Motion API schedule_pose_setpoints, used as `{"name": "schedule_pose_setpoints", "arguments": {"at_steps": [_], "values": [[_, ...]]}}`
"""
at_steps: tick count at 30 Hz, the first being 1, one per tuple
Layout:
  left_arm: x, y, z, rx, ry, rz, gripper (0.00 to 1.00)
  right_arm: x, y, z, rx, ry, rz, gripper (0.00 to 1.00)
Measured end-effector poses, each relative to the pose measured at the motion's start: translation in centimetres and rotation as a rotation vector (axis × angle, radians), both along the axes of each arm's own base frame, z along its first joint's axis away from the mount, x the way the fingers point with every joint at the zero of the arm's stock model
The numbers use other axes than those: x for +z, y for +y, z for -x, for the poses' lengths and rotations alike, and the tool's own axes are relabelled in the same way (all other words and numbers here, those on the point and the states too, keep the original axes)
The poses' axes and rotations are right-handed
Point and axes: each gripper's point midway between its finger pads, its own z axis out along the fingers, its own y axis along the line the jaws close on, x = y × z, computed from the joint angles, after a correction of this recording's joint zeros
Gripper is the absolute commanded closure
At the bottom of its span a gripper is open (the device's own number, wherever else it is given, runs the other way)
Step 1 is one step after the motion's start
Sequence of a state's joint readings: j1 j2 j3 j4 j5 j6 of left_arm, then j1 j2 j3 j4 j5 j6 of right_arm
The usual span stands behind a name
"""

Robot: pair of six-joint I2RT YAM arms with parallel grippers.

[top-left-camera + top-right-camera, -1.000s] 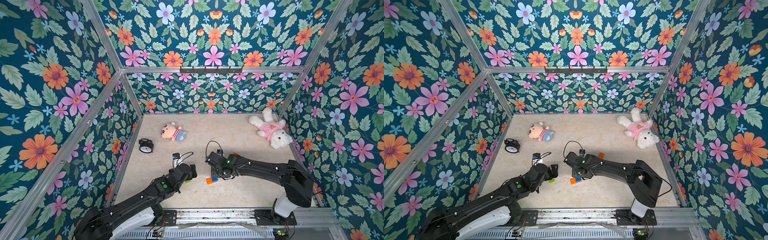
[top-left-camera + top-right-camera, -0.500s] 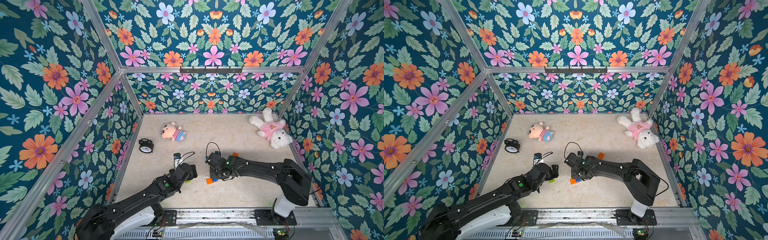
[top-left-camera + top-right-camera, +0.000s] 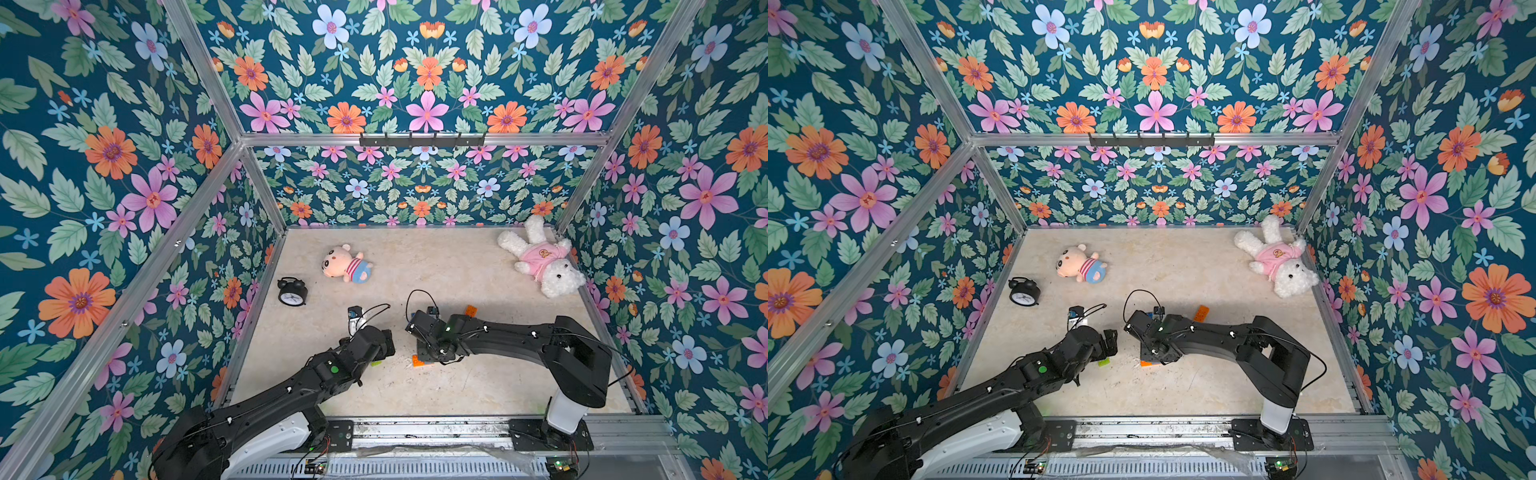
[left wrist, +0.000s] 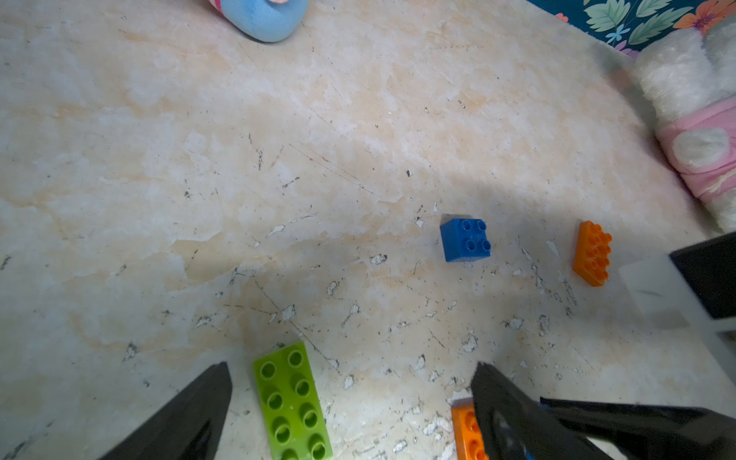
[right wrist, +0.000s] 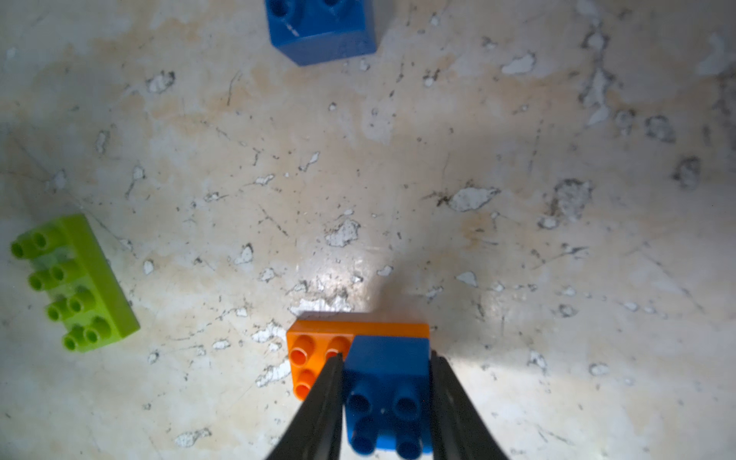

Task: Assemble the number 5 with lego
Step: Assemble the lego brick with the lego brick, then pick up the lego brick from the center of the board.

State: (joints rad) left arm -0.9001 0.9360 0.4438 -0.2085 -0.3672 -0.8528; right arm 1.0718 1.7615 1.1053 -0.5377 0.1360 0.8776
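**Right gripper**: my jaws are closed against both sides of the stacked blue brick. It is seated on one end of the near orange brick, leaving the other studs bare. I judge this offset starts the number 5, only two rows so far, near the table's front centre.

**Left gripper**: my jaws are spread wide and empty around the lime-green brick, just left of the stack and probably the next row.

**Farther back:** the loose blue brick, with the far orange brick to its right.

**Obstruction:** one left finger hides part of the stack in my left wrist view.

**Well apart, far side:** alarm clock, plush doll, white plush dog.
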Motion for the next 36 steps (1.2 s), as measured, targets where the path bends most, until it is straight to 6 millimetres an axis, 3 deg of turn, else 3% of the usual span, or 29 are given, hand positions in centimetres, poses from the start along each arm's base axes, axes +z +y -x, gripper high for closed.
{"name": "schedule_pose_setpoints", "arguments": {"at_steps": [4, 9, 16, 20, 25, 31, 36], "values": [[-0.1, 0.0, 0.0, 0.000, 0.001, -0.001, 0.01, 0.0, -0.1, -0.2, -0.047, -0.013, -0.003, 0.65], [0.2, 0.0, -0.1, 0.008, -0.002, 0.000, 0.01, 0.4, -0.5, -0.3, -0.070, -0.020, 0.010, 0.49], [1.5, 1.8, -0.5, 0.087, -0.039, 0.000, 0.01, 5.3, 1.0, -1.8, -0.045, -0.130, -0.069, 0.47], [1.9, 5.2, -1.6, 0.211, -0.038, 0.010, 0.01, 6.0, 4.5, -0.7, 0.106, -0.158, -0.137, 0.48], [1.9, 11.8, -2.6, 0.435, -0.021, 0.070, 0.01, 5.9, 9.8, 0.4, 0.261, -0.197, -0.213, 0.48], [1.0, 13.7, -2.4, 0.484, 0.042, 0.110, 0.01, 4.6, 14.3, -0.4, 0.322, -0.221, -0.198, 0.47], [0.6, 15.0, -1.6, 0.539, 0.067, 0.075, 0.01, 2.5, 15.7, -0.4, 0.342, -0.210, -0.107, 0.47]]}}
